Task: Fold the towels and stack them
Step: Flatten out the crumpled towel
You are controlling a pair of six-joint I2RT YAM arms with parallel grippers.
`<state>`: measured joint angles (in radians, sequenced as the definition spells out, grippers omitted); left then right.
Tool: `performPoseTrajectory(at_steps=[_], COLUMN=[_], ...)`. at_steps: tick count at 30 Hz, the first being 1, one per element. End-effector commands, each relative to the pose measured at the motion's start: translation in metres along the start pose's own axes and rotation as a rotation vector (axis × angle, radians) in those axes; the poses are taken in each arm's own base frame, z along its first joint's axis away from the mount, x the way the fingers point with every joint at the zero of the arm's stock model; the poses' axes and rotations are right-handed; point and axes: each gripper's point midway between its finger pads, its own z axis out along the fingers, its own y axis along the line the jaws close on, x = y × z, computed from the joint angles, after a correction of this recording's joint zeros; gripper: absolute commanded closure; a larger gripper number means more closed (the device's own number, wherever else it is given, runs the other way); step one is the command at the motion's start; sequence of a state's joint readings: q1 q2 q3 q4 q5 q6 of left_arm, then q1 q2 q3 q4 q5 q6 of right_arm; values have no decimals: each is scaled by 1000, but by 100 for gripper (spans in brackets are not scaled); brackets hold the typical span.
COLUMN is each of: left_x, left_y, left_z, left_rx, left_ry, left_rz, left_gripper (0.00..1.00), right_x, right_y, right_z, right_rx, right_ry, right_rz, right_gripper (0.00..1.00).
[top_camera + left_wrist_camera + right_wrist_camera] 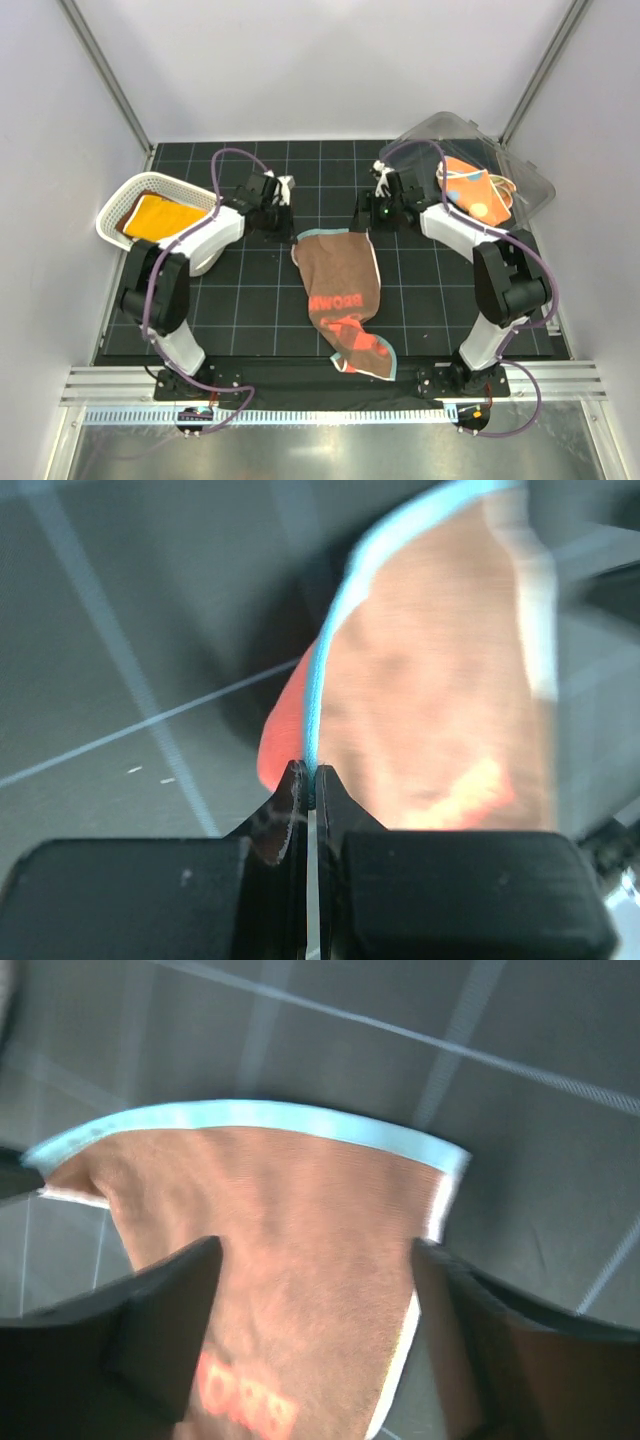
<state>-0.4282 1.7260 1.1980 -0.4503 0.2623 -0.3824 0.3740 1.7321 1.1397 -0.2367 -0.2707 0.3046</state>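
Observation:
A brown towel (338, 290) with a light blue edge and orange lettering lies lengthwise on the black gridded mat (250, 300). Its near end is turned over and shows red-orange (362, 350). My left gripper (284, 216) is at the towel's far left corner. In the left wrist view it (311, 775) is shut on the blue edge, with the towel (430, 700) stretching away from it. My right gripper (373, 214) is at the far right corner. In the right wrist view it (318, 1250) is open, its fingers either side of the towel (290, 1210), not pinching it.
A white mesh basket (112, 212) at the left holds an orange-yellow towel (160, 215). A clear plastic bin (525, 180) at the back right holds orange towels with blue and yellow spots (475, 192). White walls enclose the mat.

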Motion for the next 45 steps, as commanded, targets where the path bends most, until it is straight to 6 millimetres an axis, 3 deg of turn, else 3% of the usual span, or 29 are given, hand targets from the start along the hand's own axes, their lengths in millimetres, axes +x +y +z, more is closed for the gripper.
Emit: performPoseTrajectory(at_steps=[1,3,5,7,11,13,15,16,17,18,19,20,21,27,29,33,38,40,44,45], left_x=[-41,-25,-13,-13,-17,-22,-23,-28,-29,-28,-28,-34,-34,-62,-70,-81,-81,-80,-77,-77], left_y=[-67,-73,-72,-75,-77,-79,-79,-79,-79,-75,-72,-70,-67,-24,-3,18,27,29,29,28], left_z=[-52,-57,-57,-61,-66,-69,-70,-71,-71,-70,-67,-67,-65,-54,-46,-32,-17,-12,-4,-2], left_rx=[239,307,325,341,341,343,336,333,324,309,297,273,259,104,56,24,21,16,36,40], left_ry=[-191,-165,-157,-160,-158,-163,-160,-165,-161,-149,-141,-150,-143,-185,-176,-169,-152,-144,-129,-129], left_rz=[182,231,263,281,322,344,368,379,388,397,397,401,402,341,300,242,226,223,210,206], left_gripper=[100,100,100,100,100,100,100,100,100,100,100,100,100,100,100,100,100,100,100,100], right_x=[-39,-25,-24,-27,-33,-41,-31,-42,-32,-23,-32,-19,-12,13,20,25,30,25,17,19], right_y=[52,68,77,88,92,105,102,109,109,104,107,105,99,93,88,79,64,50,45,44], right_z=[-42,-49,-51,-49,-25,-27,-13,-14,-15,0,0,-3,6,-14,-20,-27,-25,-5,7,9], right_rx=[-270,-408,-481,-572,-684,-767,-827,-856,-902,-913,-920,-954,-967,-1048,-1060,-1063,-1001,-902,-817,-790], right_ry=[-117,-64,-40,-45,-54,-65,-13,-33,4,40,23,82,89,182,205,235,287,287,287,308], right_rz=[-187,-318,-373,-462,-569,-606,-613,-655,-662,-654,-693,-654,-694,-655,-625,-550,-468,-472,-415,-380], right_gripper=[13,5,2,2,2,2,2,2,3,3,3,4,5,12,20,31,37,40,42,39])
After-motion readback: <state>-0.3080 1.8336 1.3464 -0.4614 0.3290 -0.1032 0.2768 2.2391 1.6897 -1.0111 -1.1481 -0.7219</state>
